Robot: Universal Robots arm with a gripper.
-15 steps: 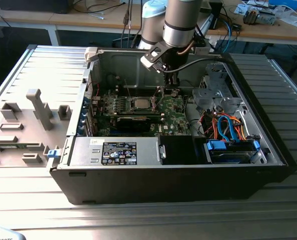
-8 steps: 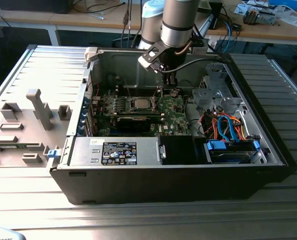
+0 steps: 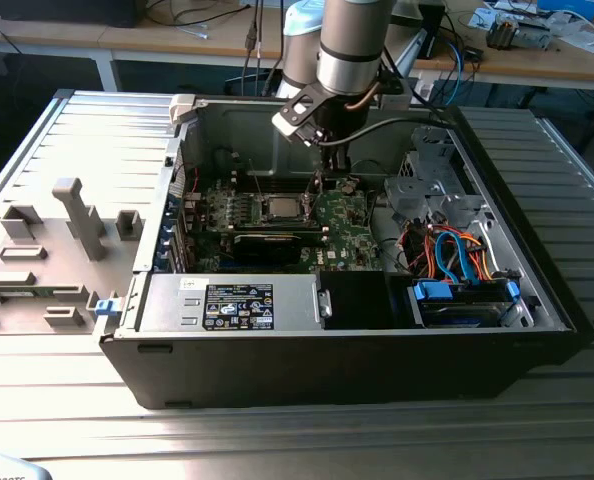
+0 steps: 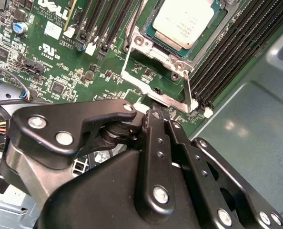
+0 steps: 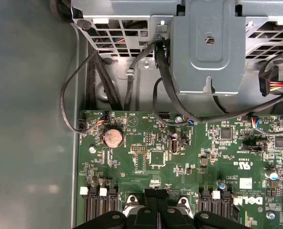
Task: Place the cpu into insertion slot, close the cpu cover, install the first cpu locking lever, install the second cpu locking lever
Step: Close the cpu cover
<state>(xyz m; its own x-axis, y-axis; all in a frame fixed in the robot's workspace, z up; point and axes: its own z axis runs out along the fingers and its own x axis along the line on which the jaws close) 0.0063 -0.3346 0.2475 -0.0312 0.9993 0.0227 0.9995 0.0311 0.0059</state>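
— Where is the pincer [image 3: 329,172]?
— In the upper middle of the exterior view. It hangs from the arm down into the open computer case [image 3: 277,370], low over the green motherboard [image 3: 347,225].
— Released or clenched?
— Clenched. In both wrist views the two black fingers [image 4: 151,133] meet at their tips, and I see nothing gripped between them.
— And the cpu [image 4: 182,21]?
— It lies flat in the insertion slot [image 4: 141,82], dull silver top upward. The cpu cover [image 4: 151,47] stands raised on its hinge at the socket's side, not closed over the chip.
— How near are the fingertips?
— In the second wrist view they sit right at the free edge of the raised cpu cover. I cannot tell whether the tips touch it.
— Anything else?
— The first wrist view shows a round coin battery [image 5: 113,137] on the board. In the exterior view a labelled power-supply box [image 3: 232,305] lies at lower centre, and the case rests on a ribbed metal desk [image 3: 307,440].
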